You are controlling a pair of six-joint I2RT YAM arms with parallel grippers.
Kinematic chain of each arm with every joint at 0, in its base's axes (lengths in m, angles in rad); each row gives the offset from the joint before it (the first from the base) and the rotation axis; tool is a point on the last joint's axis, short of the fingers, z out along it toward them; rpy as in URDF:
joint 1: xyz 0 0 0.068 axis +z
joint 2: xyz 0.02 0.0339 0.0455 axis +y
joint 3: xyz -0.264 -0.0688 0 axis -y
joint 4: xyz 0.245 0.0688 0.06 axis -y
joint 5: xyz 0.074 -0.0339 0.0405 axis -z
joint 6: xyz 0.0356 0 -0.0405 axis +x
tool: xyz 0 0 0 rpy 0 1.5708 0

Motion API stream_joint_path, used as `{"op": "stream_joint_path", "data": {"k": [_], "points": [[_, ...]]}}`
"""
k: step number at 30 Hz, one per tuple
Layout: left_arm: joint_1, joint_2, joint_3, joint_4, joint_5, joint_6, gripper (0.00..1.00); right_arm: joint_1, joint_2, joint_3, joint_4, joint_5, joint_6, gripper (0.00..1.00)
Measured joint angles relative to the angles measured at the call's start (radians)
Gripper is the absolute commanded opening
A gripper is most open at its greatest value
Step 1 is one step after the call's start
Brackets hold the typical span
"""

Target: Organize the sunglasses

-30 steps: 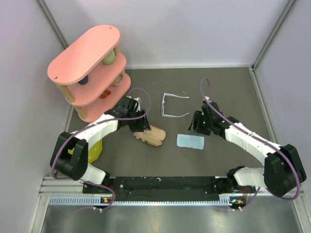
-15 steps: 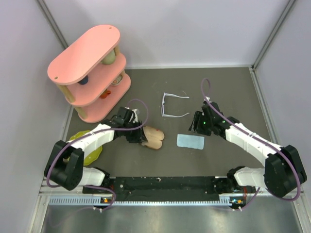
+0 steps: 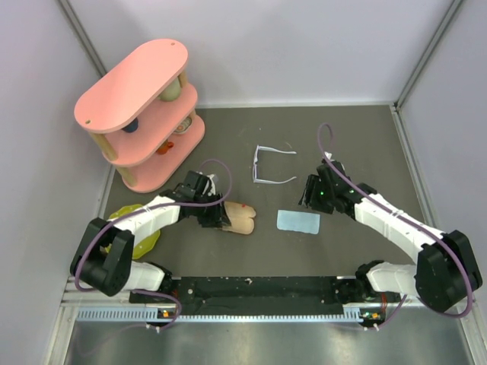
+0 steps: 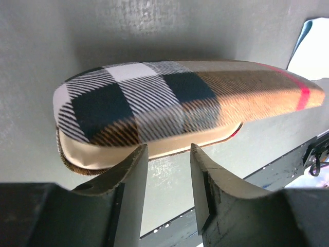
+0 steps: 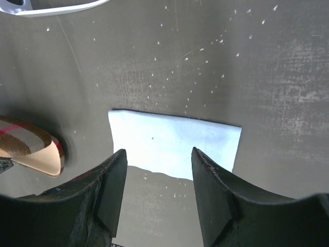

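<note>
Down at the left gripper (image 4: 167,150), the jaws stand part-open with nothing between them, tips just short of the plaid case (image 4: 190,98). Big change: a second ago that case gaped wide under this gripper. Now the lid has dropped about half shut, much of the cream inside showing, and the arm has pulled back toward its base. The right gripper (image 5: 157,154) is open too, hovering over the blue cloth (image 5: 175,141), barely moved. And the sunglasses (image 3: 256,163)? Out on the table beyond both, temples unfolded, well apart from the case, same spot as before. My read: nothing's stowed yet, and that lid will likely need lifting again.
</note>
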Motion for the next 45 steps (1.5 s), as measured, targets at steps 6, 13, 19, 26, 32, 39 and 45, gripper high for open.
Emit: {"op": "stream_joint_path", "data": {"k": [6,13,19,26,32,39,45], "points": [[0.0,0.002,0.066,-0.018,0.003,0.0,0.47,0.0,-0.021,0.0,-0.047,0.053,0.007,0.55],[0.0,0.001,0.163,-0.048,0.006,0.019,0.5,0.0,-0.021,0.001,-0.133,0.105,0.018,0.55],[-0.049,0.002,0.222,-0.071,0.027,0.022,0.57,0.0,-0.021,0.001,-0.194,0.122,0.024,0.52],[-0.218,0.095,0.359,-0.043,0.048,0.0,0.66,0.0,-0.009,0.0,-0.214,0.126,0.023,0.42],[-0.286,0.269,0.474,-0.03,0.048,-0.01,0.67,-0.004,0.067,-0.001,-0.209,0.14,0.0,0.38],[-0.323,0.405,0.536,-0.026,0.017,-0.034,0.67,-0.011,0.124,-0.024,-0.171,0.129,-0.026,0.31],[-0.335,0.48,0.547,-0.014,0.006,-0.059,0.66,-0.023,0.175,-0.025,-0.142,0.107,-0.043,0.2]]}}
